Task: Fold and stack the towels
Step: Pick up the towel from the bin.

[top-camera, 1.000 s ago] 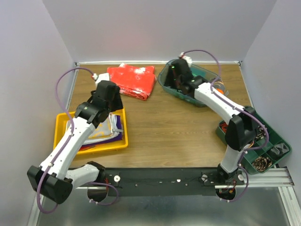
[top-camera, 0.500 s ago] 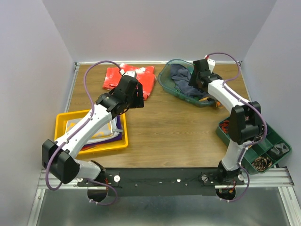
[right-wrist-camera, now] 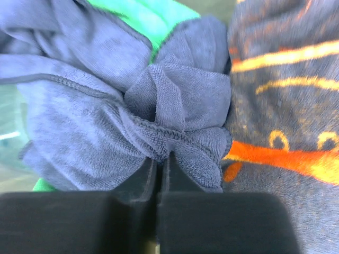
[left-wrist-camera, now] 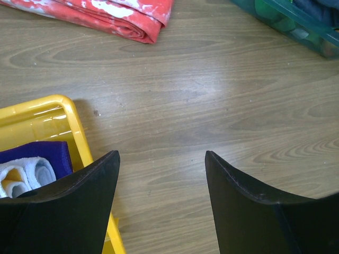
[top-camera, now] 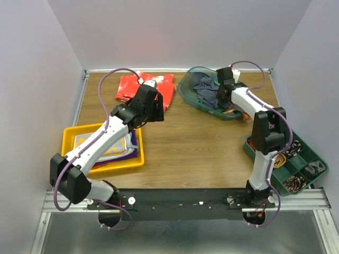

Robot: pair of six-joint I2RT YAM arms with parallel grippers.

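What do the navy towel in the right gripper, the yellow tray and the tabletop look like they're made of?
Navy towel: soft terry-like cloth, matte, with a fuzzy nap and a stitched hem. Yellow tray: probably hard plastic, glossy, with light glinting off its wall. Tabletop: wood or a wood-look laminate, smooth with grain lines; the look leaves open which.

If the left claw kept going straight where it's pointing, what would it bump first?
Probably the bare wooden table; the open left gripper points at it, short of the red cloth.
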